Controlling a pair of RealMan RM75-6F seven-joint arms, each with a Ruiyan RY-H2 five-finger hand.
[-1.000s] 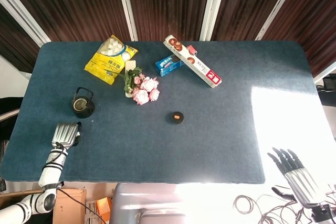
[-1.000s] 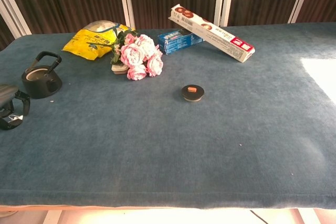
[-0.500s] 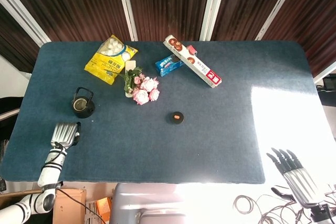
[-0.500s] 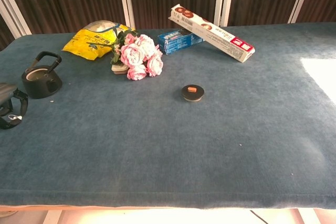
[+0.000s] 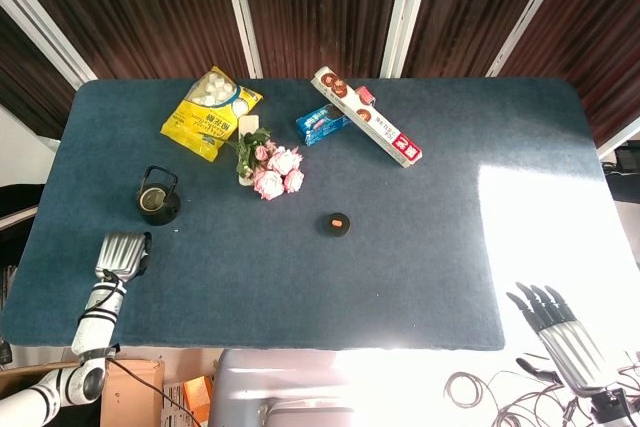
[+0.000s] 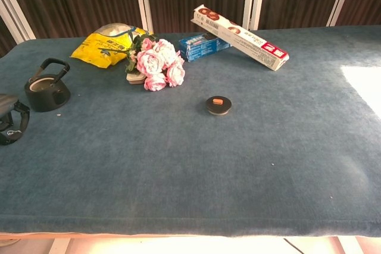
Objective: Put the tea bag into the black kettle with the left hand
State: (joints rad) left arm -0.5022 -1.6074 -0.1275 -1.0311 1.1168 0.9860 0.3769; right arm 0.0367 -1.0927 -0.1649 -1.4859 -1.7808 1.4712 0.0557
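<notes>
Hanging off the near right corner of the table (image 5: 300, 287), the right hand (image 5: 562, 331) holds nothing, its fingers straight and spread apart. At the near left edge the left hand (image 5: 122, 254) sits over the blue cloth with its fingers curled downward — whether anything is pinched in them cannot be told from either view, and in the chest view only a dark part of it shows at the left border (image 6: 11, 124). The tea bag itself cannot be made out in either picture.

Just beyond the left hand stands the black kettle (image 5: 157, 197), upright, handle raised, its top open; hand and kettle are near but apart. Toward the middle of the table lies a small black round lid (image 5: 337, 224) with an orange piece on top. Farther back, a bunch of pink flowers (image 5: 273, 171) lies between the kettle and a blue packet (image 5: 322, 123). A yellow snack bag (image 5: 210, 111) rests at the far left, and a long white biscuit box (image 5: 366, 130) lies slanted at the far middle, one end raised over the blue packet.
</notes>
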